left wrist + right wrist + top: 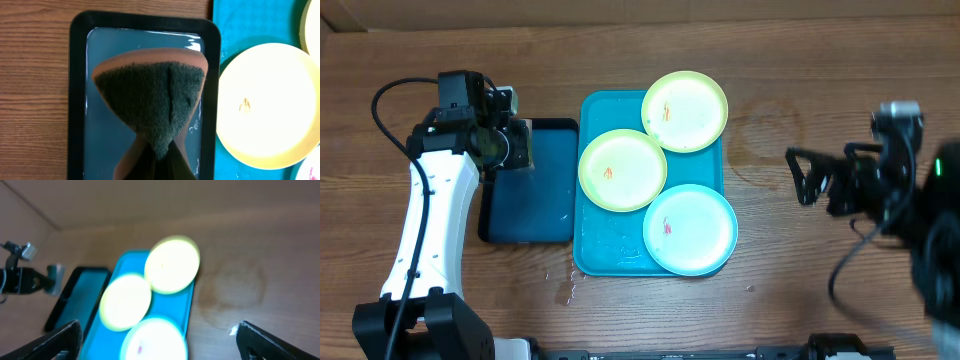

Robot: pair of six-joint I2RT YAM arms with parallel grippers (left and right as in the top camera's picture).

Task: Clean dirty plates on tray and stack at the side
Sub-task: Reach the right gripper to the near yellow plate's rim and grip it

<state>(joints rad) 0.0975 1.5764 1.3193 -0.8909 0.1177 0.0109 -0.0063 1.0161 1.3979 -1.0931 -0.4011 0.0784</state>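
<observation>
Nothing is cleaned yet: all three plates [622, 170] lie smeared on the tray [590, 250], just right of my left end effector [512, 142], which pinches a sponge [150, 105] over the dark tray [535, 200]. My right end effector [803, 176] is spread and empty, with no stack begun.

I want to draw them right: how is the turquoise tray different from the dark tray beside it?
The turquoise tray is bigger and bright; the dark tray is smaller, with a black rim. The turquoise tray carries three plates; the dark tray holds no plates, just a wet shine. Both are rectangles with rounded corners.
</observation>
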